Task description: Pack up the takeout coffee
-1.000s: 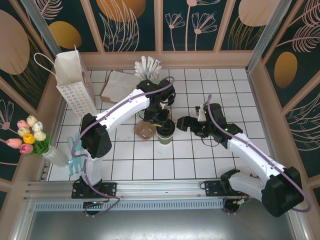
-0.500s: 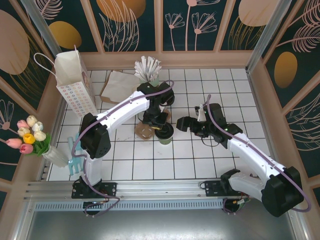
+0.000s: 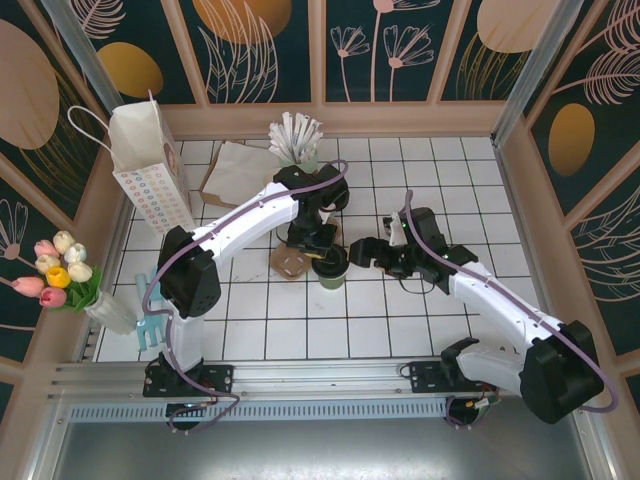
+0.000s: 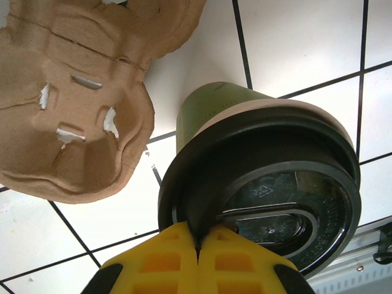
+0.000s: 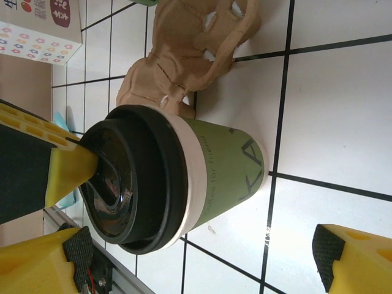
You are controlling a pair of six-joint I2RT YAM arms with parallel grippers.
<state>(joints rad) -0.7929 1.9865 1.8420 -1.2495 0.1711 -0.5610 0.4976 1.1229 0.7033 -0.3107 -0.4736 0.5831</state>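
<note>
The takeout coffee [image 3: 331,269] is a small green paper cup with a black lid, standing upright on the white tiles mid-table. My left gripper [image 3: 322,250] is shut, and its yellow fingertips [image 4: 199,236] rest on the near rim of the lid [image 4: 275,196]. My right gripper [image 3: 363,250] is open just right of the cup. In the right wrist view the cup [image 5: 226,165] stands just beyond my open right gripper [image 5: 196,263], whose fingers sit wide apart and clear of it.
A brown pulp carrier [image 3: 290,262] lies against the cup's left side. A white paper bag [image 3: 150,165] stands at the back left. A mint holder of straws [image 3: 297,140] stands at the back, and tulips [image 3: 60,270] lean at the left edge.
My right gripper has barely moved, staying open. My left gripper, still shut, has shifted slightly toward the cup's lid.
</note>
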